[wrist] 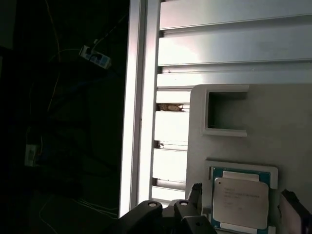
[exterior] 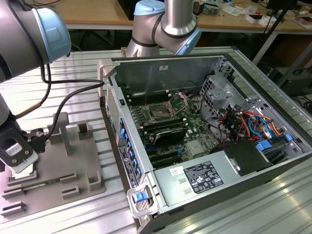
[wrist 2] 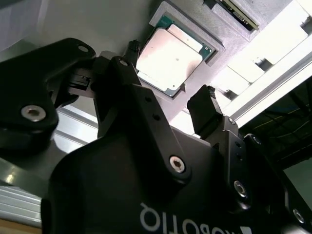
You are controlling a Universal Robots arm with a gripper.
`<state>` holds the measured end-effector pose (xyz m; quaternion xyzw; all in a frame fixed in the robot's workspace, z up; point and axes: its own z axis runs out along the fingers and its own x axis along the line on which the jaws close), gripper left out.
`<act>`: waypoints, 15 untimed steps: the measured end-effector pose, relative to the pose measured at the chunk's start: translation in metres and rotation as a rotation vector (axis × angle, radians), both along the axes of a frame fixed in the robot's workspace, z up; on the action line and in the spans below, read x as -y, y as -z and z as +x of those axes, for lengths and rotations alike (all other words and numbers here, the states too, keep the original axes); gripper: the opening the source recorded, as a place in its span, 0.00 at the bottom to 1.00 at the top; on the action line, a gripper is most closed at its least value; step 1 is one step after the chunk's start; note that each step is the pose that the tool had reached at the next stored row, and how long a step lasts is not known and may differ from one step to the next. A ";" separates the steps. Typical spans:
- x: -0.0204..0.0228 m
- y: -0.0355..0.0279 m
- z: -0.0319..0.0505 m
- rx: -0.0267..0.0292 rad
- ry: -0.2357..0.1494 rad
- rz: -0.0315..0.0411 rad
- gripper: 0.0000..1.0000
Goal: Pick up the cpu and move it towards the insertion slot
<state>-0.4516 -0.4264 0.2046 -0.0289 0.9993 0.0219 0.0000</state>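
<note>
Ok, pick step: pincer (wrist 2: 168,73) spread wide, straddling the cpu (wrist 2: 171,57), nothing grasped yet. The cpu sits flat in its pocket on the grey fixture (exterior: 73,165), near the table (exterior: 83,63) edge at the exterior view's left. Closing calls for squaring on the chip's edges; pocket walls look tight. Well apart: insertion slot (exterior: 160,113) in the open PC case (exterior: 195,175). Slatted aluminium table, cluttered desks (exterior: 92,14) behind.
</note>
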 end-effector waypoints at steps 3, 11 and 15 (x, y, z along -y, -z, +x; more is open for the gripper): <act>0.0000 0.0036 0.0000 -0.0001 0.010 -0.0029 0.68; 0.0001 0.0104 0.0000 0.0000 0.023 -0.0035 0.68; 0.0002 0.0141 -0.0001 -0.0001 0.026 -0.0037 0.68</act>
